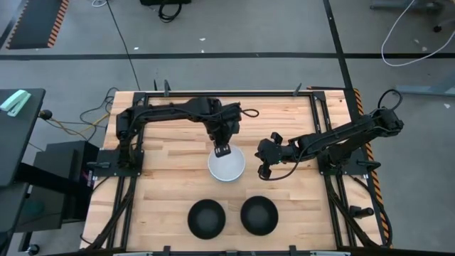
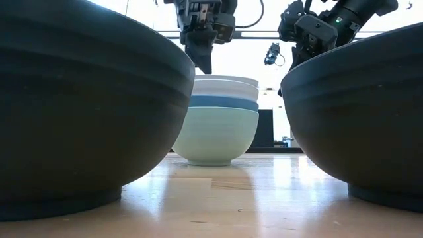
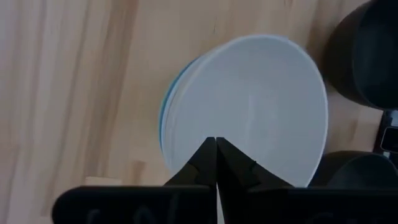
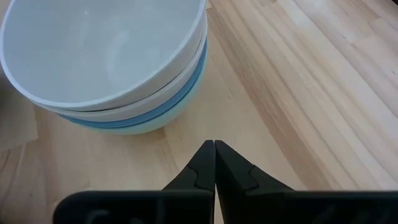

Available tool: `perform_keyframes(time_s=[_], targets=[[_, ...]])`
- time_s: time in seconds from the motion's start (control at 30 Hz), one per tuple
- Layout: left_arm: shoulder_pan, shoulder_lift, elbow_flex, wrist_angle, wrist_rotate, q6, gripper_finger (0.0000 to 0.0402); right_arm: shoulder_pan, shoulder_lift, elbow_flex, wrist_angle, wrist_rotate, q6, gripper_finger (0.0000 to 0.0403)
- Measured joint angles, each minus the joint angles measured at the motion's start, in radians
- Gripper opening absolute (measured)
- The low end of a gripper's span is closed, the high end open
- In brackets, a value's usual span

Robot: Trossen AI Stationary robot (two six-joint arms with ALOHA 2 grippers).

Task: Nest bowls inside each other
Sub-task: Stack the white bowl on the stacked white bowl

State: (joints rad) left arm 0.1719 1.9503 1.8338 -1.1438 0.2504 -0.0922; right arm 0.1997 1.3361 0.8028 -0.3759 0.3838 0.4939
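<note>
At mid-table, a stack [image 1: 226, 164] of four nested bowls: two white on top, one blue, one mint at the bottom [image 2: 215, 140]; middle two mostly hidden, only rims showing. Near the front edge, two black bowls [image 1: 206, 217] [image 1: 258, 215] side by side, unstacked. Above the stack's rim, left gripper [image 1: 222, 151], fingers together, holding nothing. Just beside the stack, right gripper [image 1: 264, 171], likewise pinched shut and empty.

A wooden table [image 1: 170, 188], cables [image 1: 78, 121] and perhaps a mint-green object [image 1: 14, 102] beside it.
</note>
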Motion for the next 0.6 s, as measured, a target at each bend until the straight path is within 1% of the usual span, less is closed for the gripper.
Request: perform_keyframes(time_s=[0.3,0.6], targets=[[0.021,0.000,-0.109,0.042,0.004,-0.001,0.0004,0.000,0.000,0.000,-0.004,0.000,-0.007,0.0004],[0.034,0.000,-0.122,0.067,0.012,-0.001,0.0004,0.000,0.000,0.000,-0.005,0.001,-0.007,0.0004]])
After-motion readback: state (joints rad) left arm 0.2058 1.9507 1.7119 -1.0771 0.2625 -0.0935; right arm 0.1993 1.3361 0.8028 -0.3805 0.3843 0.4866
